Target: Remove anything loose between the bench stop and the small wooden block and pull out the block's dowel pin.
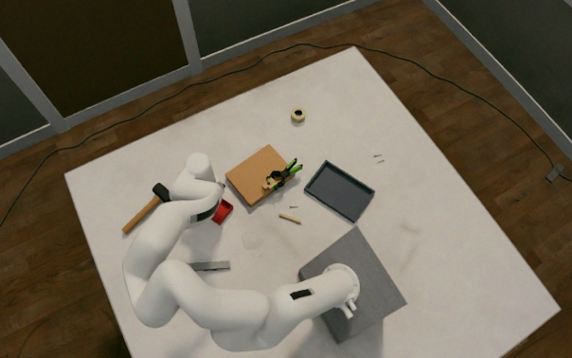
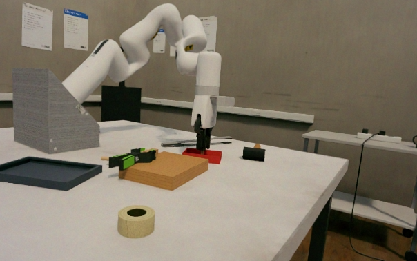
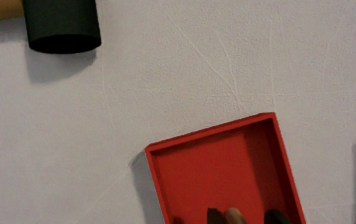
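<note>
My gripper (image 2: 203, 145) hangs straight down into a small red tray (image 2: 204, 155), left of the bench board (image 2: 166, 168). In the wrist view the two dark fingertips stand apart over the tray floor (image 3: 225, 175). The tan dowel pin (image 3: 234, 216) is between them, near the left finger, with a gap to the right finger. The gripper is open. On the board (image 1: 258, 174) the small wooden block (image 1: 269, 184) lies at the right edge. The black and green spring clamp (image 1: 285, 171) grips it. The stop and the block's hole are too small to make out.
A hammer (image 1: 142, 210) lies left of the red tray (image 1: 223, 211), its black head in the wrist view (image 3: 61, 25). A short wooden stick (image 1: 290, 218) and a small screw (image 1: 294, 206) lie by the board. A dark tray (image 1: 339, 190), tape roll (image 1: 297, 115), grey wedge (image 1: 352, 279) and metal strip (image 1: 210, 266) are around.
</note>
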`<state>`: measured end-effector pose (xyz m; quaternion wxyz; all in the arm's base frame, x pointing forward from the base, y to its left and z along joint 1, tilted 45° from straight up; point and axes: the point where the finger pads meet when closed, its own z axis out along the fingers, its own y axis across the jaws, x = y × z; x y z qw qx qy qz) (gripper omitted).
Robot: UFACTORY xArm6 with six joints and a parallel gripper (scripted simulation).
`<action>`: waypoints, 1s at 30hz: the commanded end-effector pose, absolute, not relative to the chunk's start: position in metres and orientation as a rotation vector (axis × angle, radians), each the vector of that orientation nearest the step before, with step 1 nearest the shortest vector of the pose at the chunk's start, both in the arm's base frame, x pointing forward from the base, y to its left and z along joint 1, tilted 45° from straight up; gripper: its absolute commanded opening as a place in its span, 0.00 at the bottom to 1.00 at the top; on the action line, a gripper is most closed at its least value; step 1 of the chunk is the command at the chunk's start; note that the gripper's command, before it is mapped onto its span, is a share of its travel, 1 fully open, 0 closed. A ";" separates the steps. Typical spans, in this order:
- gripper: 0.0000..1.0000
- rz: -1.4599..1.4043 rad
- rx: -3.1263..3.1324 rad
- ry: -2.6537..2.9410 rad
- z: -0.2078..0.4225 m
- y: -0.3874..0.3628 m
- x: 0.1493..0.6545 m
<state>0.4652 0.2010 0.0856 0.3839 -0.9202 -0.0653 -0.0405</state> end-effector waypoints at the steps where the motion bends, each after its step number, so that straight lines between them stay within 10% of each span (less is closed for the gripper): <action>1: 0.28 -0.107 -2.346 -0.166 0.093 0.194 0.466; 30: 0.28 -0.108 -2.346 -0.166 0.153 0.133 0.464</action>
